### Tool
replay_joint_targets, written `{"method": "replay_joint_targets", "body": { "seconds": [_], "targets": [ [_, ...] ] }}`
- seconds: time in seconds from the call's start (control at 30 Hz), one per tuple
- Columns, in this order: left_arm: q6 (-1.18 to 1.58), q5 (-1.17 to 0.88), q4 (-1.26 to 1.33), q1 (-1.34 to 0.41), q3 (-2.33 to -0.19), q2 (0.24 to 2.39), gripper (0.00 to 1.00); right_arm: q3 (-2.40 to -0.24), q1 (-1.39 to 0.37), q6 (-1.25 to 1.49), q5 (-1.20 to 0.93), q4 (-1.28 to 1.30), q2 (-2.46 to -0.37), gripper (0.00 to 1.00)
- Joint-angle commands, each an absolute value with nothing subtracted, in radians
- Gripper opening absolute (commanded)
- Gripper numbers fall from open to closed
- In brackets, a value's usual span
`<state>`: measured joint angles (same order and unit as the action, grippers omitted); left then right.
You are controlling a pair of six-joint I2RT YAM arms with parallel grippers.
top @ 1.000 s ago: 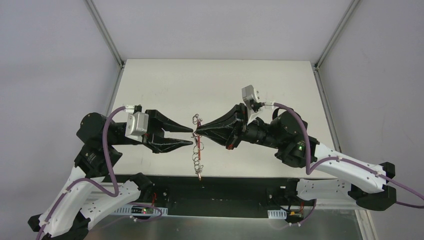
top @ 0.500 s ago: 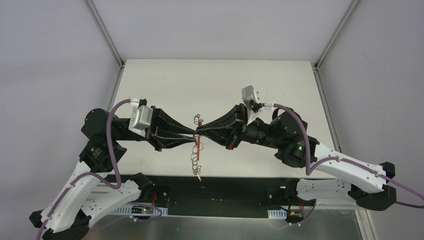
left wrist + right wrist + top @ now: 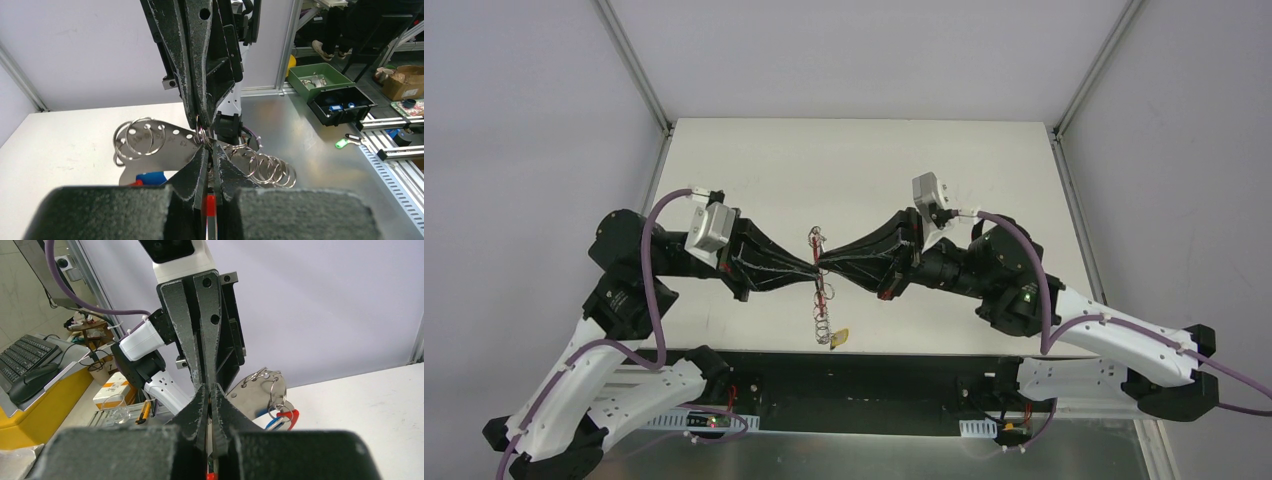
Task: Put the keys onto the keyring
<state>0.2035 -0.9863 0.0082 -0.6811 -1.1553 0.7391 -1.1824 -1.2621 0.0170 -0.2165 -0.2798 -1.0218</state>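
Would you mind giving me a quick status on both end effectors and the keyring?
Left end effector shut on keyring. Right end effector shut on it too. Ring chain dangles below the meeting tips. No obstruction seen.

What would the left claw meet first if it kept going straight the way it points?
The right claw, it seems, almost at once: the two point tip to tip, both shut on the keyring that hangs between them. The left claw has no free way ahead.
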Motion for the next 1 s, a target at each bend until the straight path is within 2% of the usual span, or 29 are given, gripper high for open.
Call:
{"method": "replay_joint_targets", "body": {
  "seconds": [0.0, 0.13, 0.17, 0.3, 0.43, 0.6, 0.77, 0.97],
  "targets": [
    [0.192, -0.957, -0.05, -0.685, -1.232, 0.752, 0.0, -1.206, -1.269, -0.019, -0.207, -0.296, -0.981, 0.0],
    [0.177, -0.937, -0.133, -0.684, -1.29, 0.772, 0.0, -1.2, -1.269, -0.042, -0.212, -0.218, -0.952, 0.0],
    [0.175, -0.938, -0.142, -0.684, -1.297, 0.776, 0.0, -1.198, -1.269, -0.047, -0.216, -0.199, -0.943, 0.03],
    [0.169, -0.935, -0.178, -0.683, -1.32, 0.784, 0.0, -1.211, -1.269, -0.07, -0.233, -0.1, -0.918, 0.27],
    [0.157, -0.944, -0.231, -0.683, -1.361, 0.803, 0.0, -1.237, -1.269, -0.104, -0.235, 0.033, -0.882, 0.46],
    [0.127, -1.043, -0.346, -0.684, -1.446, 0.865, 0.0, -1.313, -1.269, -0.164, -0.248, 0.226, -0.872, 0.51],
    [0.062, -1.182, -0.483, -0.684, -1.527, 0.924, 0.0, -1.499, -1.268, -0.214, -0.314, 0.451, -0.96, 0.55],
    [0.082, -1.249, -0.514, -0.685, -1.536, 0.937, 0.0, -1.617, -1.269, -0.206, -0.459, 0.564, -1.025, 0.57]
  ]
}}
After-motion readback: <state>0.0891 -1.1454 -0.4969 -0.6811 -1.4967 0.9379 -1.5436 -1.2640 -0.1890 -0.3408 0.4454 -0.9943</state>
